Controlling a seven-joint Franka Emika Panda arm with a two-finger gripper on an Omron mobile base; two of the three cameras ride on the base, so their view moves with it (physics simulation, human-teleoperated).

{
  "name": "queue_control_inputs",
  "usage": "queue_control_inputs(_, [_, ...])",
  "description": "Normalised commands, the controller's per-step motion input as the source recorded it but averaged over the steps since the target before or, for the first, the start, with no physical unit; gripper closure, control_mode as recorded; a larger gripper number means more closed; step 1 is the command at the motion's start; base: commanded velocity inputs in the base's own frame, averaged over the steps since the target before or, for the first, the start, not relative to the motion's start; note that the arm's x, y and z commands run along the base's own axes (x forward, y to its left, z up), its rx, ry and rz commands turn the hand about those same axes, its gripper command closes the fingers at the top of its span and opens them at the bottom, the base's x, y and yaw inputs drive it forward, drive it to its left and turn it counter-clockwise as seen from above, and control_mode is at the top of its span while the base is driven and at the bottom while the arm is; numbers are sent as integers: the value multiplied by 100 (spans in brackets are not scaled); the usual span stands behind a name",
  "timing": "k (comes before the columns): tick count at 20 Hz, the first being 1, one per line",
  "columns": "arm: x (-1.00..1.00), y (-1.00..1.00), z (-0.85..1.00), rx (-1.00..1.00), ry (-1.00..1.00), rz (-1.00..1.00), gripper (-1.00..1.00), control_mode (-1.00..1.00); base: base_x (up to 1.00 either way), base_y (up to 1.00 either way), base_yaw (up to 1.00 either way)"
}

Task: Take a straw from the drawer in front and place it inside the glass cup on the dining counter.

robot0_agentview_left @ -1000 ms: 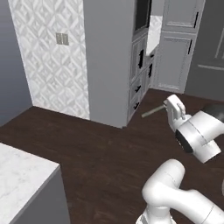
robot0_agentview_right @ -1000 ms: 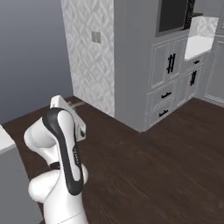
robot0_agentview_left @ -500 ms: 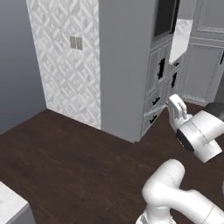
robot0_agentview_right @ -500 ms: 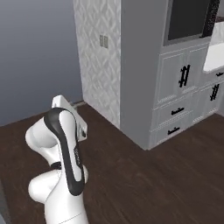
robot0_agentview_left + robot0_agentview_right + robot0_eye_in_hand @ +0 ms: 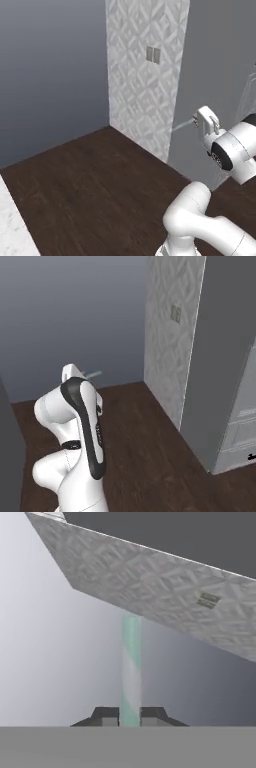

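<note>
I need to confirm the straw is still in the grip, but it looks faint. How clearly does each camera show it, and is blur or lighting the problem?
Hand view: the straw is large, pale green, soft-edged, clamped between the gripper tips. Left base view: a thin faint sliver against the grey wall, low contrast. Right base view: a short pale streak above the arm. Lighting is flat, without glare.

Patterned wall panel [image 5: 145, 85] w/ light switch [image 5: 153, 54], dark wood floor [image 5: 105, 190], plain grey wall [image 5: 50, 70], grey cabinet side [image 5: 220, 371]
</note>
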Motion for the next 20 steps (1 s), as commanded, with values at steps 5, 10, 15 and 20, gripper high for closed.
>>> queue_control_inputs(5, [0,0,0,0,0,0,100,100,100,-17,58])
queue_control_inputs(10, [0,0,0,0,0,0,100,100,100,-38,55])
queue_control_inputs(15, [0,0,0,0,0,0,100,100,100,-57,44])
queue_control_inputs(20, [0,0,0,0,0,0,100,100,100,-67,41])
